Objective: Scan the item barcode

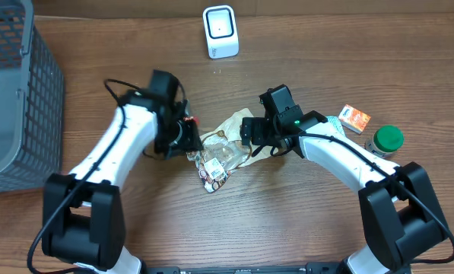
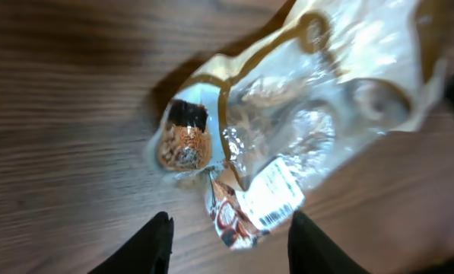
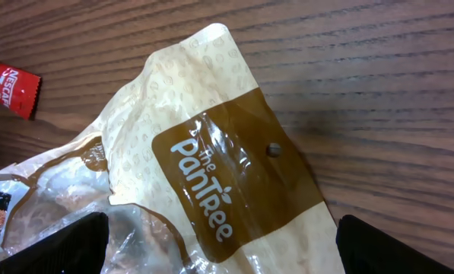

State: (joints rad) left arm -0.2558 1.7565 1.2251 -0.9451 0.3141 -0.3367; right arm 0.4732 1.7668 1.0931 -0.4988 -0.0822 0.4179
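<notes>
**Grippers bracket the snack bag, barcode up, scanner well apart**

Left gripper (image 2: 230,221) stands with its fingers partly spread, one on each side of the lower end of the snack bag (image 2: 318,99). A strip of bare wood shows between one finger and the plastic, so I judge it is straddling the bag and not pinching it. That placement makes sense: the white barcode label (image 2: 276,199) sits at this end, facing up, and a hold here would let the arm steer the label.

In the right wrist view, the right gripper (image 3: 220,224) is spread wide. Its fingers sit at the lower corners of the frame, above the brown printed panel of the bag, and hold nothing. It probably hovers there to steady or lift the far end.

From overhead, the bag lies crumpled on the table (image 1: 325,46) at the frame's centre, between the two arms. The scanner (image 1: 220,30) stands at the top centre, well apart from it, so the label would have to be carried up and turned toward its face. The thin, limp film may fold over the label once lifted.

A red sachet (image 3: 10,85) lies near the bag. A plastic basket (image 1: 14,91) fills the left edge, and an orange box (image 1: 355,118) and a green-lidded jar (image 1: 385,141) sit at the right.
</notes>
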